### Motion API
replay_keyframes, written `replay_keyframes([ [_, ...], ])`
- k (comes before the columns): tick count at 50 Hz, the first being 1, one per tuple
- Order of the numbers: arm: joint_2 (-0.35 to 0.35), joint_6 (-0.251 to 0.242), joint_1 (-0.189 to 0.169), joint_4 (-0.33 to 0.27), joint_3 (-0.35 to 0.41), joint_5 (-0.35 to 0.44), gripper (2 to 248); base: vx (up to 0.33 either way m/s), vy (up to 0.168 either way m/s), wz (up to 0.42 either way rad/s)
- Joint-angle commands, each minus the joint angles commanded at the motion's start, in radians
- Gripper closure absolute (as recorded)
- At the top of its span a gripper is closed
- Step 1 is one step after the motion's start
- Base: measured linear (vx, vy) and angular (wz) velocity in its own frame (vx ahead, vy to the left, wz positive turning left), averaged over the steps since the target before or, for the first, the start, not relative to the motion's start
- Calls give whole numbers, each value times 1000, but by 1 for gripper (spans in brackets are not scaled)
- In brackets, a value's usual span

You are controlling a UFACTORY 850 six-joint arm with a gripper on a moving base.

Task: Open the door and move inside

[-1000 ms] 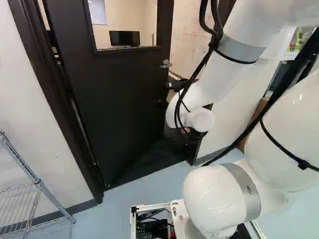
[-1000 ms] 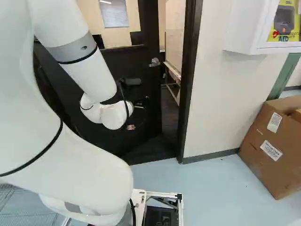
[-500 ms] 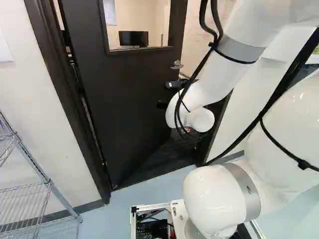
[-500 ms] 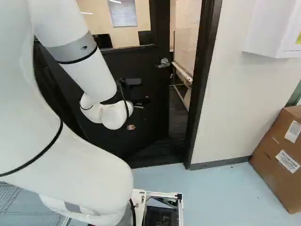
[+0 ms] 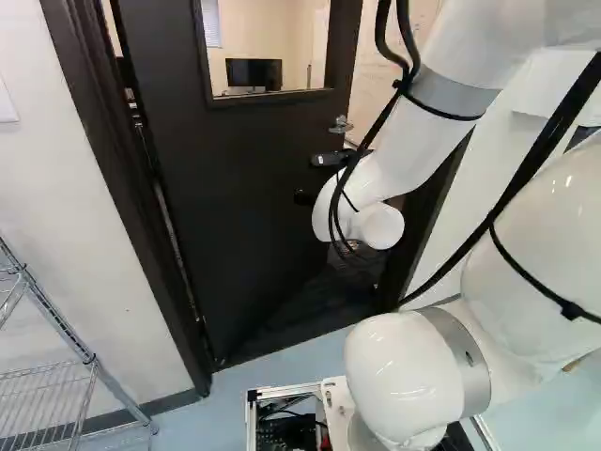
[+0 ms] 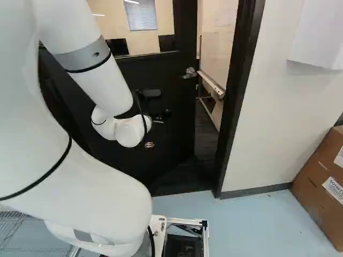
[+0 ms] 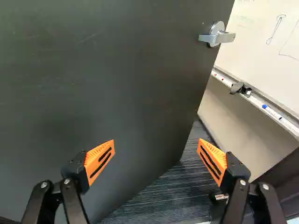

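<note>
The dark door (image 5: 235, 188) stands ajar, opened inward, a gap between its free edge and the door frame (image 6: 236, 101). My gripper (image 6: 159, 115) is in front of the door's lower part, partly hidden by the wrist. In the wrist view the gripper (image 7: 156, 151) has its fingers wide apart with nothing between them; one is over the door face, the other over the gap and dark floor beyond. The silver lever handle (image 7: 217, 38) lies farther ahead near the door's free edge, touched by neither finger. Whether the gripper touches the door, I cannot tell.
A wire shelf (image 5: 89, 366) stands left of the doorway. Right of it are a wall, a white wall cabinet (image 6: 317, 35) and a cardboard box (image 6: 321, 187). Through the gap show a whiteboard (image 7: 266, 46) and its tray; a monitor (image 5: 254, 72) shows through the door's window.
The base has moved, turning left: door, frame and shelf have shifted rightward in both base views. The gap beside the door looks wider. The arm holds its pose over its lowest joint.
</note>
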Motion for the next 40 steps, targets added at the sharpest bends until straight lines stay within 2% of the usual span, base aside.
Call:
replay_keyframes([
  [27, 0, 0, 0, 0, 0, 0, 3, 102, 54, -17],
  [40, 0, 0, 0, 0, 0, 0, 3, 30, 24, -3],
])
